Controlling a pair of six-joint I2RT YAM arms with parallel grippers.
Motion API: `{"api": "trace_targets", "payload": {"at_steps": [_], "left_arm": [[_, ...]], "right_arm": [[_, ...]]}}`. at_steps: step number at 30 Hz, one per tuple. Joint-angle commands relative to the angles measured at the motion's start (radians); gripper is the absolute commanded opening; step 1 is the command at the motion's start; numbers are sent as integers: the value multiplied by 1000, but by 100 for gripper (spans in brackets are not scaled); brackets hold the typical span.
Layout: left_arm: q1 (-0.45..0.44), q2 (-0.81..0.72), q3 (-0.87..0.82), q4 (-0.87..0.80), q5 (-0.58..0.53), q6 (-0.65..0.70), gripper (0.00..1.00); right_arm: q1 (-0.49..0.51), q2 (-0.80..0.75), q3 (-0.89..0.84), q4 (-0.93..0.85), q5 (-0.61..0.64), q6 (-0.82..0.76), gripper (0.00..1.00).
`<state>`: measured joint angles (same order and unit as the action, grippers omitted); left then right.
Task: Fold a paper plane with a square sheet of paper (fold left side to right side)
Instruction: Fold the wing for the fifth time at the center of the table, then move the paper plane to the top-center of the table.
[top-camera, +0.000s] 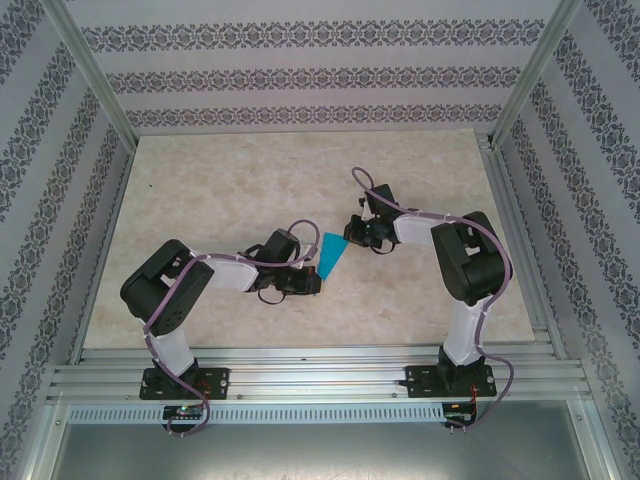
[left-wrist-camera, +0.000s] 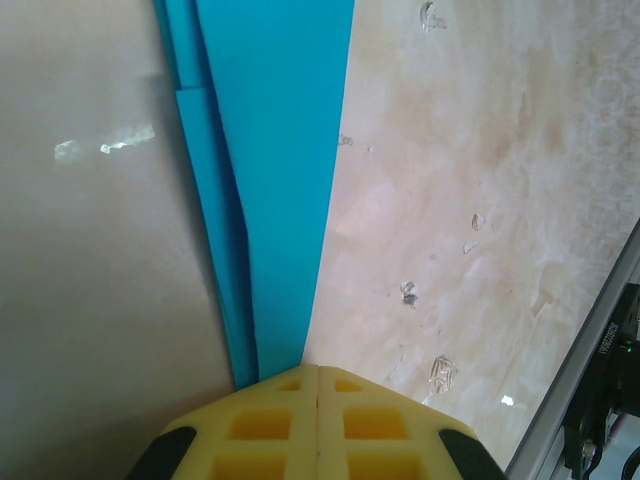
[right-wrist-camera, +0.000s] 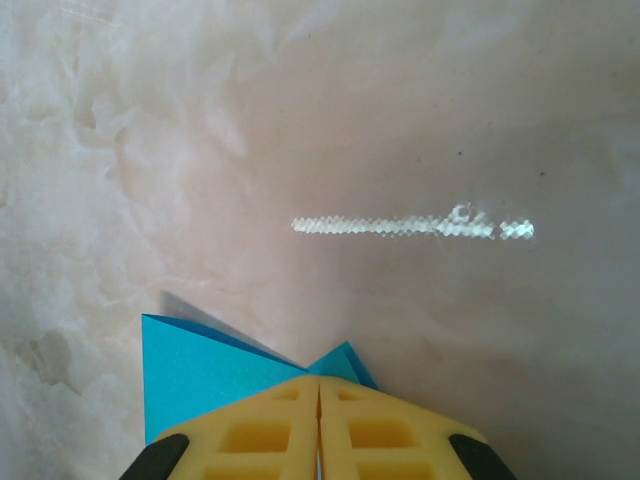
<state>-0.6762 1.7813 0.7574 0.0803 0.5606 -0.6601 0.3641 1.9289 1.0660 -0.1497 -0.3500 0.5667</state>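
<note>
- The blue paper (top-camera: 333, 254), creased into a narrow pointed strip, is lying on the marble-patterned table (top-camera: 220, 190) between the two grippers.
- The left gripper (left-wrist-camera: 318, 372) is pinching the blue paper's narrow tip, its yellow fingers pressed together on it.
- The right gripper (right-wrist-camera: 319, 382) is clamping the blue paper's wider end, jaws closed on a folded corner.
- Well right of the blue paper, a black part (left-wrist-camera: 605, 345) is showing white lettering too blurred to read.
</note>
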Motion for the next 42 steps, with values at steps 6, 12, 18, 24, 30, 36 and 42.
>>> {"api": "trace_targets", "payload": {"at_steps": [6, 12, 18, 24, 30, 36, 42], "left_arm": [[-3, -5, -54, -185, -40, -9, 8], [-2, -81, 22, -222, -11, -8, 18], [36, -209, 99, -262, 34, -5, 38], [191, -369, 68, -357, -32, 0, 57], [346, -388, 13, -390, -65, -44, 62], [350, -330, -2, -365, -44, -34, 58], [319, -276, 12, -366, -33, -8, 56]], "right_arm": [[-78, -59, 31, -68, 226, -62, 12], [-79, -205, 12, -134, 250, -68, 18], [9, -345, -46, -191, 316, 15, 33], [215, -346, -4, -292, 469, 109, 55], [378, -160, 156, -445, 603, 94, 75], [397, -97, 163, -505, 648, 87, 71], [388, -148, 92, -525, 631, 94, 56]]}}
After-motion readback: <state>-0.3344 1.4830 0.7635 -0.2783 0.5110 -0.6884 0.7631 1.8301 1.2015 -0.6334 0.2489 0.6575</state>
